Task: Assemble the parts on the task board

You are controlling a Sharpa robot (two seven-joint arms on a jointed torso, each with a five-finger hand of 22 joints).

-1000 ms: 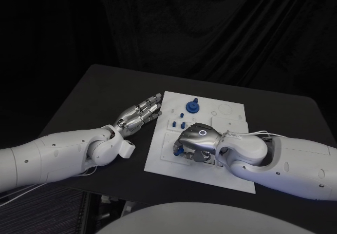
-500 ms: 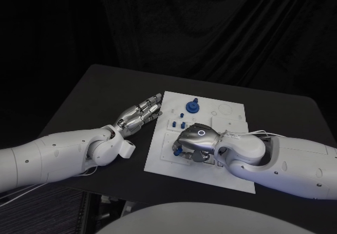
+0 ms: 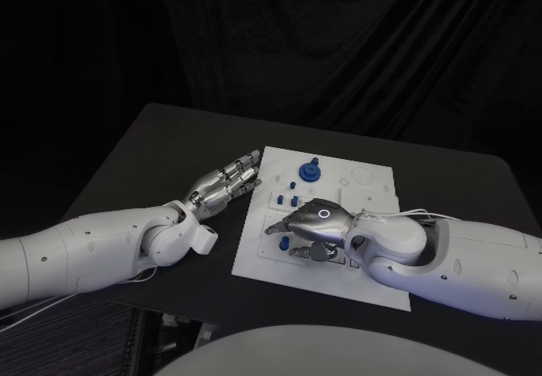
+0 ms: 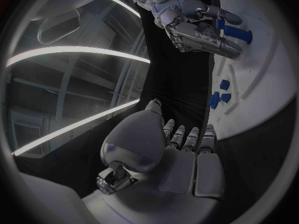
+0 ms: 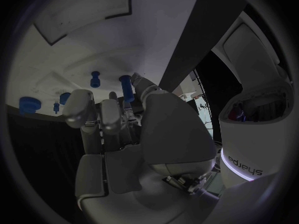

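Compared with one second ago, our right hand (image 3: 317, 229) has stayed at about the same height over the task board (image 3: 373, 276) and its fingers have opened outward, so that a blue part (image 3: 305, 252) now shows under the palm on its near side. In the left wrist view we see this blue peg-like part (image 4: 235, 33) between the fingers of the right hand, and it stands on the board with the fingers open around it, so we judge that the hand has let go of it; the right wrist view also shows a blue peg (image 5: 126, 87) at the fingertips. We think the hand has left the part standing on the near half of the board because the seat for it is probably there, but which hole is meant stays hidden under the part. Our left hand (image 3: 226, 186) has not moved: it is held well above the black table (image 3: 147, 149), fingers stretched out and near together, holding nothing, with its fingertips near the left edge of the board, though we cannot tell whether they touch it or are just beside it. Probably it just waits there while the other hand works. Farther on the board a larger blue part (image 3: 309, 169) stands upright, and several small blue pieces (image 3: 291, 186) stand near it, apart from both hands.
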